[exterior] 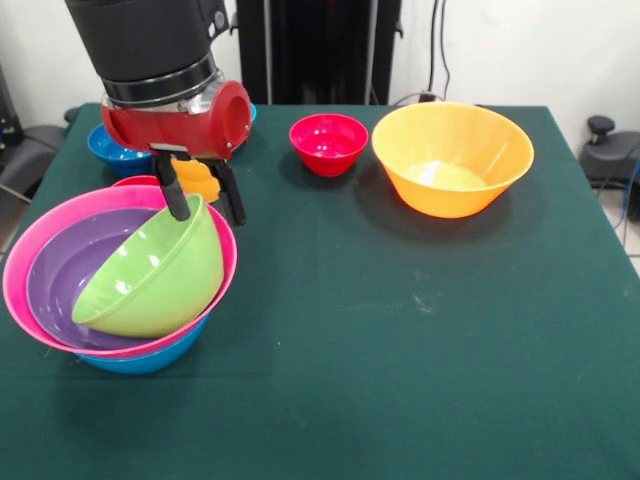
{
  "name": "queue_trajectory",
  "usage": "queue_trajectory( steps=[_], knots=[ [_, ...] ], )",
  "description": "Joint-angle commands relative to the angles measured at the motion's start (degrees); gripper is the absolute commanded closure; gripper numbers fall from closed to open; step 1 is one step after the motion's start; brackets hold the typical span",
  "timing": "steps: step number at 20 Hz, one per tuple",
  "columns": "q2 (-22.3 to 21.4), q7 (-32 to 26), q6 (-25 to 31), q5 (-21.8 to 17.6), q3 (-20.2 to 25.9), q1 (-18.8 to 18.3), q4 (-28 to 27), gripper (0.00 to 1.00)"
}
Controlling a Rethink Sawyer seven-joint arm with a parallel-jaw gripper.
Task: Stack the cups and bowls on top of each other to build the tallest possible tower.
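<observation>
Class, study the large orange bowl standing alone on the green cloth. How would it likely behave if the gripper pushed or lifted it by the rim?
The orange bowl looks like thin glossy plastic, so it is probably light and stiff. Its shiny wall may be slippery to pinch. It narrows to a small base under a wide rim, so a push high on the side might tip or rock it, while a low push would more likely slide it on the cloth.

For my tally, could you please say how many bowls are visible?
8: green bowl, purple bowl, pink bowl and blue bowl nested at left; another blue bowl behind the arm; a red bowl behind the nested ones; small red bowl and orange bowl apart. The arm may hide more.
</observation>
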Motion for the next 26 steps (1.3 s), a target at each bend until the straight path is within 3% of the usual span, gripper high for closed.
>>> queue_trajectory(
  steps=[1, 7, 12, 26],
  knots=[
    [3.76, -10.64, -4.22, -4.93, 2.97, 3.06, 0.76, 0.00],
    [5.38, -11.01, -5.13, -5.09, 3.77, 2.90, -0.22, 0.00],
    [8.68, -11.63, -8.41, -7.45, 3.37, 2.86, -1.15, 0.00],
    [5.86, -9.96, -7.54, -7.20, 4.15, 2.05, 1.12, 0.00]
  ],
)
